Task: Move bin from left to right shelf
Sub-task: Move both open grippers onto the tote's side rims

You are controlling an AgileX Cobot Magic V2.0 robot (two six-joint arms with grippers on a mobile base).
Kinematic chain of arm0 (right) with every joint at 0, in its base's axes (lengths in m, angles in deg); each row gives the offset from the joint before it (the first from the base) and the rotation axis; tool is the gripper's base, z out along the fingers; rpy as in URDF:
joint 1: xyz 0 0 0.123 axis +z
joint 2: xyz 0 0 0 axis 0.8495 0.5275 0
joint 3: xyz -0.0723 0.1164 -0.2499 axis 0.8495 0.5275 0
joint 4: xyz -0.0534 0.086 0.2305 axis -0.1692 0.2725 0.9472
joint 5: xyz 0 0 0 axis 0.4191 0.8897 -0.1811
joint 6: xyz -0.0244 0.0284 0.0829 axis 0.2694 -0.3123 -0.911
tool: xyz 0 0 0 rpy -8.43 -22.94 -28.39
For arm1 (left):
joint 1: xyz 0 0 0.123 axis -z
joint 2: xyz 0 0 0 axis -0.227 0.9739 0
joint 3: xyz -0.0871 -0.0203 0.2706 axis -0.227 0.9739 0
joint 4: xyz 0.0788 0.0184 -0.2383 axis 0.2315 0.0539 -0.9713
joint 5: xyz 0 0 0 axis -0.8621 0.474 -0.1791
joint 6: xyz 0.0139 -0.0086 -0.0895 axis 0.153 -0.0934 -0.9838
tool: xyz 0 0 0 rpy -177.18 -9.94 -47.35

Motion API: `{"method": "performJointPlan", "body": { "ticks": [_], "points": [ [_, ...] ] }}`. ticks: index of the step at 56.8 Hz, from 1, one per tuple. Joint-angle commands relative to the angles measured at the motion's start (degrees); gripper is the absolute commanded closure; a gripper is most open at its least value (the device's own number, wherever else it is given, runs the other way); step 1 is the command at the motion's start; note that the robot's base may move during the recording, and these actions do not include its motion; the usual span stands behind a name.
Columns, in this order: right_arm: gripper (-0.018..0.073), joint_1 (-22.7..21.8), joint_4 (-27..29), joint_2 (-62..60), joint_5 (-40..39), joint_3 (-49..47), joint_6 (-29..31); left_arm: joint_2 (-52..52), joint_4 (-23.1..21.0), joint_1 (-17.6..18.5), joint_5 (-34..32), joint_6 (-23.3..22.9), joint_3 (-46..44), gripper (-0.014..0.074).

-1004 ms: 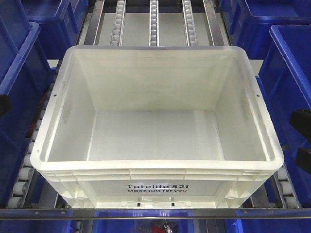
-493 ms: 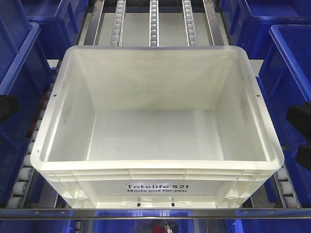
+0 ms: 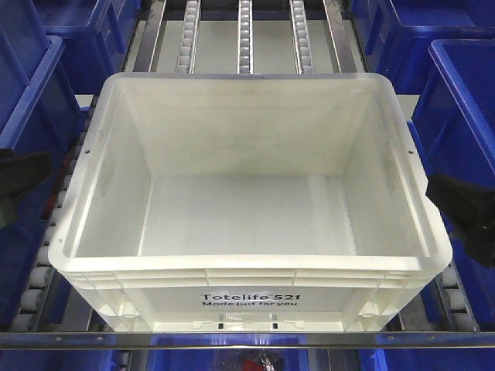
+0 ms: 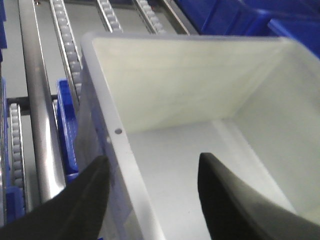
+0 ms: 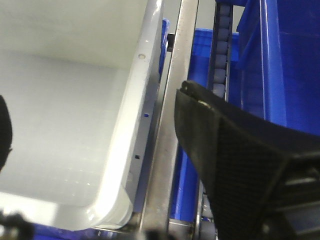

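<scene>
The left claw (image 4: 152, 159) is spread wide and grips nothing. It straddles the left wall of the bin (image 3: 247, 263): one black finger (image 4: 87, 200) hangs outside the wall, the other (image 4: 227, 200) inside, over the bin's floor. Whether either finger touches the plastic cannot be told. A small round hole (image 4: 118, 131) sits in the rim between them.

The right claw (image 5: 92, 107) is spread wide too, with nothing held. Its textured finger (image 5: 230, 155) is outside the right wall, above a metal rail (image 5: 167, 150). The other finger shows only as a dark edge at the left of the right wrist view, on the inner side of the wall.

The white bin rests on the shelf's roller tracks (image 3: 245, 35), its near side just behind the front bar (image 3: 247, 338). On that near side, black print (image 3: 249, 300) reads "Totelife 521" and, below it, "Made just for you" (both lines sharp in the front view).

Blue bins stand just beside it on the left (image 3: 31, 100) and the right (image 3: 464, 100). More roller tracks run away behind it.
</scene>
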Motion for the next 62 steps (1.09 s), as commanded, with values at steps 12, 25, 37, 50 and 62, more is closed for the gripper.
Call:
{"method": "performJointPlan", "body": {
  "ticks": [12, 25, 37, 50, 62],
  "points": [
    [-0.0033, -0.58, -6.92, 8.38, -0.82, -6.9, -2.75, 6.8, -2.36, 0.33, -4.01, 3.21, -3.86, 0.0206],
    [-0.0033, -0.58, -9.86, 14.64, -0.1, -11.71, -4.89, 13.32, -2.31, 0.33, -2.94, 3.64, -11.3, 0.0206],
    [-0.0033, -0.58, -11.91, 18.06, 0.66, -13.44, -6.82, 19.76, -2.49, 0.33, 0.18, 3.64, -15.3, 0.0206],
    [-0.0033, -0.58, -14.39, 19.5, 0.7, -13.44, -8.61, 24.59, -2.62, 0.37, 2.94, 3.64, -18.12, 0.021],
    [-0.003, -2.86, -15.53, 19.54, 0.7, -13.44, -9.0, 25.83, -3.18, 0.37, 2.16, 4.65, -18.1, 0.021]
  ]
}}
